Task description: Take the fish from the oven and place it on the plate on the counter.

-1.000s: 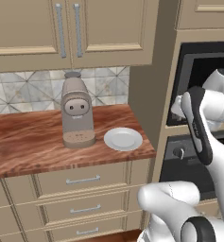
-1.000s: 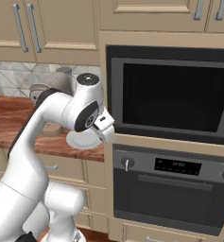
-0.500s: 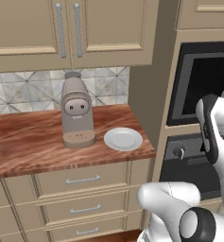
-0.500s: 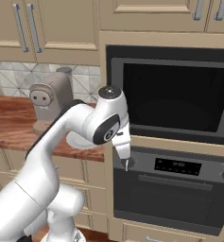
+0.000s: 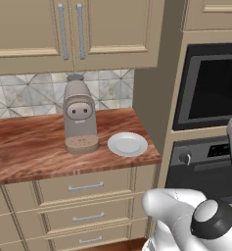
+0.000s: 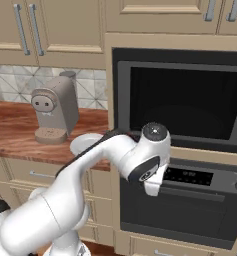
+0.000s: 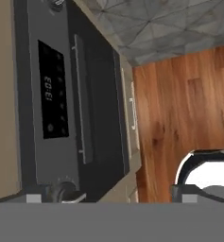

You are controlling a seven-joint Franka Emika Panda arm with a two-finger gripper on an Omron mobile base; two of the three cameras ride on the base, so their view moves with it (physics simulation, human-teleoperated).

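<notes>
The oven sits under the black glass-fronted appliance, its dark door closed below a silver control panel with a lit display. The fish is hidden. My gripper hangs just in front of the left part of that panel, pointing down. In the hand view my gripper is open with nothing between its fingers, and the oven runs sideways with its door handle and a knob. The white plate lies empty on the counter, near its right end.
A beige coffee machine stands on the counter left of the plate. The black glass-fronted appliance fills the cabinet above the oven. Beige drawers sit under the counter. Wooden floor shows in the hand view.
My arm has swung right and down, from in front of the counter's end to in front of the oven's control panel. The gripper stayed open.
</notes>
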